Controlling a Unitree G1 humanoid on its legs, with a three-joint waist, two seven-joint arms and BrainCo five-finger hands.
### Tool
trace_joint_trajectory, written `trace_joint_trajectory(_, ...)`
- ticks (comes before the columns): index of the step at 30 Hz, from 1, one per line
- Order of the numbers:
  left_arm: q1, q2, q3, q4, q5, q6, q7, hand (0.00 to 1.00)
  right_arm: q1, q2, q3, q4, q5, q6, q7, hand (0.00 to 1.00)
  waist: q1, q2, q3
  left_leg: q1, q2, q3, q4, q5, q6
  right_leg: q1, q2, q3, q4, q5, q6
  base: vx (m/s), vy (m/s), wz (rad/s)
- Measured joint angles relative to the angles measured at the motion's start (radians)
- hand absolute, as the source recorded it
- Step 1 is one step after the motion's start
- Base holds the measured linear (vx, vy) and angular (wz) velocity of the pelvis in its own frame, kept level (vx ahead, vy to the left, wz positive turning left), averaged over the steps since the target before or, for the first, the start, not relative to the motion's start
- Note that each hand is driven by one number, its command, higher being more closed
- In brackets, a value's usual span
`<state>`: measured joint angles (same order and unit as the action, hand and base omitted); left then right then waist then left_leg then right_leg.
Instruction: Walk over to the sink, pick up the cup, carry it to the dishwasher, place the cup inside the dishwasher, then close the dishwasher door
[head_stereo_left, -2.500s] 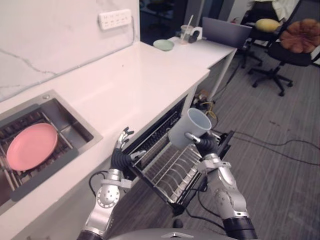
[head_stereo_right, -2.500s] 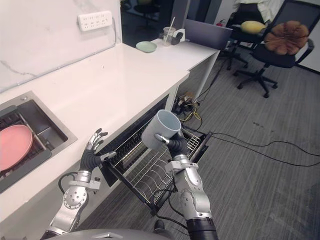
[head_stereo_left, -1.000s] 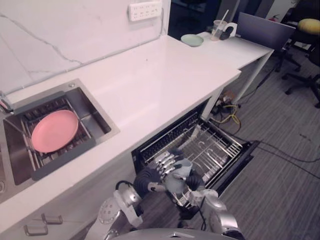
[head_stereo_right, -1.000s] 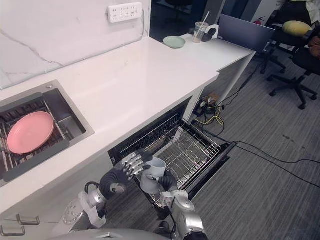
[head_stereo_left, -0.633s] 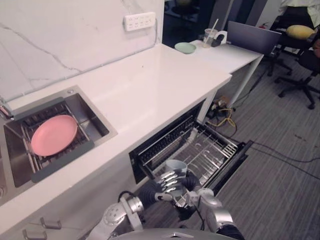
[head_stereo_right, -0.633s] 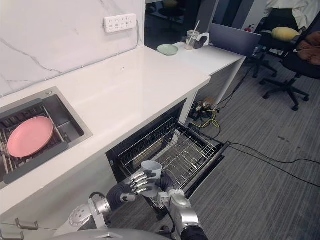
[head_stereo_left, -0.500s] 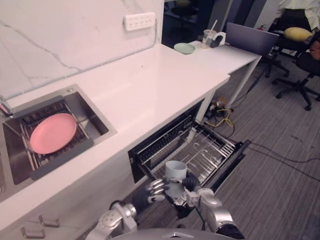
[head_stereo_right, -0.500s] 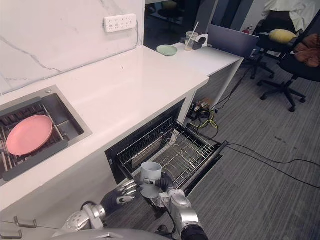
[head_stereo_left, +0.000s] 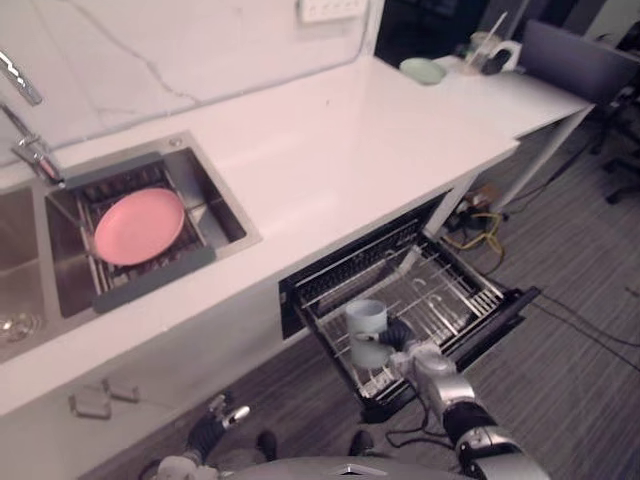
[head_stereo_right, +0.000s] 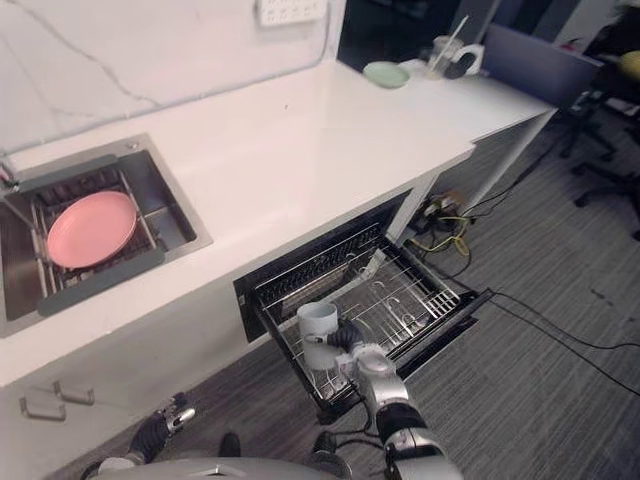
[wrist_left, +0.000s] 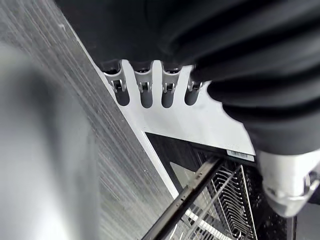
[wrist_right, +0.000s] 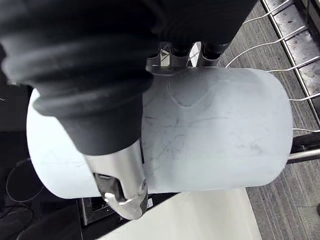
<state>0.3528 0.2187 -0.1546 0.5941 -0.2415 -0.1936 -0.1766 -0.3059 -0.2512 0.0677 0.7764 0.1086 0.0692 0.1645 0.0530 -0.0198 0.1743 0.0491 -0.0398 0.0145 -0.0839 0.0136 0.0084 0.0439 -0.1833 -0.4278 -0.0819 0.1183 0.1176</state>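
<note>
Right hand (head_stereo_left: 399, 336) fingers clasp the upright cup (head_stereo_left: 366, 330) over the rack (head_stereo_left: 447, 293); left hand (head_stereo_left: 208, 432) hangs low, fingers relaxed.

White countertop (head_stereo_left: 340, 140), sink (head_stereo_left: 222, 205) with pink plate (head_stereo_left: 139, 212)

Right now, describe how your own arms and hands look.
The arms are silver-grey metal. The right hand and left hand wear dark ribbed covers over back and wrist; silver fingers end in dark tips, with a silver thumb set apart.
</note>
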Motion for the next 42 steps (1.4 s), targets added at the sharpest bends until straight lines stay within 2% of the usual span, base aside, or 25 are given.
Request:
trace_joint_trajectory(4, -0.031, -0.014, 0.065, 0.025, -0.033, -0.005, 0.004, 0.00, -0.144, -0.063, -0.003, 0.094, 0.000, -0.012, 0.001, 1.00, 0.037, 0.005, 0.075, -0.059, -0.007, -0.032, 0.006, 0.026, 0.004, -0.038, -0.006, -0.026, 0.001, 0.017, -0.001, -0.01, 0.015, 0.29)
trace_joint_trajectory(6, -0.053, -0.015, 0.097, 0.029, -0.057, -0.004, 0.021, 0.00, -0.225, -0.098, -0.003, 0.139, -0.025, -0.041, 0.001, 1.00, 0.063, 0.004, 0.135, -0.089, -0.008, -0.052, 0.006, 0.040, 0.004, -0.058, -0.007, -0.042, 0.001, 0.022, -0.004, 0.02, 0.003, 0.26)
trace_joint_trajectory(8, -0.061, -0.017, 0.116, 0.029, -0.070, -0.007, 0.034, 0.00, -0.271, -0.115, -0.002, 0.157, -0.038, -0.055, 0.002, 1.00, 0.080, 0.005, 0.163, -0.110, -0.010, -0.067, 0.006, 0.049, 0.004, -0.078, -0.007, -0.055, 0.001, 0.026, -0.006, 0.03, -0.007, 0.23)
trace_joint_trajectory(11, -0.074, -0.026, 0.132, 0.027, -0.068, -0.033, 0.112, 0.00, -0.374, -0.145, 0.002, 0.208, -0.038, -0.083, 0.003, 1.00, 0.113, 0.006, 0.222, -0.156, -0.015, -0.077, 0.007, 0.065, 0.003, -0.116, -0.012, -0.067, 0.001, 0.037, -0.012, 0.05, -0.007, 0.18)
trace_joint_trajectory(13, -0.091, -0.034, 0.156, 0.025, -0.068, -0.038, 0.152, 0.00, -0.419, -0.162, 0.008, 0.232, -0.038, -0.093, 0.008, 1.00, 0.123, 0.011, 0.255, -0.182, -0.020, -0.098, 0.017, 0.070, 0.004, -0.126, -0.018, -0.083, 0.002, 0.040, -0.015, 0.02, -0.003, 0.28)
trace_joint_trajectory(17, -0.096, -0.034, 0.179, 0.009, -0.068, -0.044, 0.176, 0.00, -0.468, -0.194, 0.013, 0.278, -0.092, -0.091, 0.028, 1.00, 0.159, 0.019, 0.284, -0.226, -0.025, -0.101, 0.040, 0.070, 0.004, -0.152, -0.022, -0.082, 0.007, 0.048, -0.022, 0.03, 0.013, 0.17)
trace_joint_trajectory(18, -0.095, -0.034, 0.185, 0.010, -0.068, -0.044, 0.176, 0.00, -0.478, -0.207, 0.021, 0.289, -0.101, -0.090, 0.036, 0.00, 0.160, 0.024, 0.289, -0.232, -0.025, -0.102, 0.047, 0.069, 0.004, -0.154, -0.023, -0.083, 0.013, 0.047, -0.023, -0.01, 0.015, 0.11)
trace_joint_trajectory(26, -0.096, -0.043, 0.180, 0.007, -0.066, -0.044, 0.175, 0.00, -0.509, -0.225, 0.051, 0.312, -0.143, -0.026, 0.073, 0.00, 0.154, 0.034, 0.295, -0.256, -0.018, -0.101, 0.046, 0.079, 0.004, -0.185, -0.018, -0.080, 0.029, 0.026, -0.044, 0.00, 0.000, 0.01)
trace_joint_trajectory(31, -0.108, -0.045, 0.151, 0.004, -0.057, -0.027, 0.179, 0.00, -0.506, -0.222, 0.050, 0.298, -0.153, -0.026, 0.065, 0.00, 0.156, 0.032, 0.296, -0.239, -0.008, -0.096, 0.030, 0.086, -0.003, -0.179, -0.009, -0.074, 0.027, 0.028, -0.040, 0.02, -0.013, -0.04)
trace_joint_trajectory(34, -0.113, -0.044, 0.152, 0.005, -0.046, -0.017, 0.194, 0.00, -0.458, -0.220, 0.047, 0.231, -0.135, -0.037, 0.044, 0.00, 0.153, 0.023, 0.293, -0.201, 0.001, -0.090, 0.007, 0.092, -0.007, -0.152, 0.000, -0.065, 0.018, 0.029, -0.040, 0.04, -0.031, -0.10)
trace_joint_trajectory(36, -0.112, -0.043, 0.153, 0.006, -0.027, -0.008, 0.196, 0.00, -0.397, -0.219, 0.046, 0.126, -0.120, -0.047, 0.039, 0.00, 0.150, 0.004, 0.283, -0.185, 0.005, -0.070, 0.007, 0.087, -0.013, -0.146, 0.005, -0.044, 0.015, 0.029, -0.040, 0.05, -0.019, -0.24)
trace_joint_trajectory(38, -0.112, -0.041, 0.154, 0.007, -0.019, -0.004, 0.198, 0.00, -0.329, -0.218, 0.044, 0.008, -0.093, -0.052, 0.032, 0.00, 0.134, -0.020, 0.268, -0.175, 0.010, -0.052, 0.007, 0.084, -0.015, -0.145, 0.010, -0.026, 0.015, 0.029, -0.040, 0.04, -0.013, -0.31)
trace_joint_trajectory(40, -0.102, -0.041, 0.158, 0.027, 0.005, -0.003, 0.202, 0.00, -0.195, -0.191, 0.015, -0.186, -0.052, -0.044, 0.027, 0.00, 0.105, -0.064, 0.218, -0.163, 0.019, -0.023, 0.007, 0.074, -0.018, -0.145, 0.018, -0.002, 0.012, 0.029, -0.040, 0.05, -0.021, -0.33)
trace_joint_trajectory(42, -0.091, -0.042, 0.189, 0.059, 0.017, -0.003, 0.213, 0.00, -0.077, -0.157, -0.017, -0.314, -0.031, -0.044, 0.028, 0.00, 0.091, -0.085, 0.168, -0.140, 0.024, 0.007, 0.006, 0.061, -0.016, -0.137, 0.024, 0.027, 0.010, 0.028, -0.040, 0.06, -0.025, -0.41)
